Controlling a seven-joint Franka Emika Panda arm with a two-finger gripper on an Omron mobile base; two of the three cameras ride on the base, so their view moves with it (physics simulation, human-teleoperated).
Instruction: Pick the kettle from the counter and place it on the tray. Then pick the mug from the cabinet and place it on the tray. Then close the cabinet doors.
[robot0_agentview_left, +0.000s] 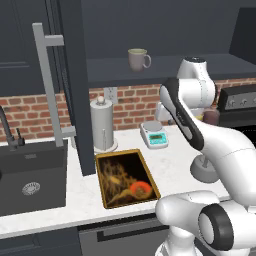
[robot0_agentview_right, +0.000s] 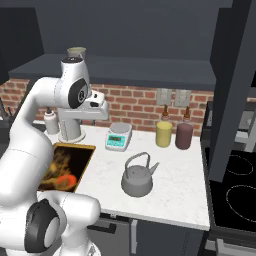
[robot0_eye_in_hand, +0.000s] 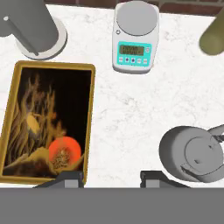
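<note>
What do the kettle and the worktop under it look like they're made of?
The kettle looks like dull grey metal: even matte grey, soft sheen on its rounded body. The counter looks like white stone, perhaps marble: faint grey veining, thick pale edge. Everything is rendered, so neither is certain.

Both base cameras flank the arm; the hand camera looks straight down on the counter (robot0_eye_in_hand: 131, 109).

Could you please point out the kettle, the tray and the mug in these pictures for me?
kettle (robot0_agentview_right: 136, 183), right base view, on its rounded grey body.
tray (robot0_eye_in_hand: 89, 114), hand view, on its golden-brown rim.
mug (robot0_agentview_left: 137, 60), left base view, on its side wall.
</note>
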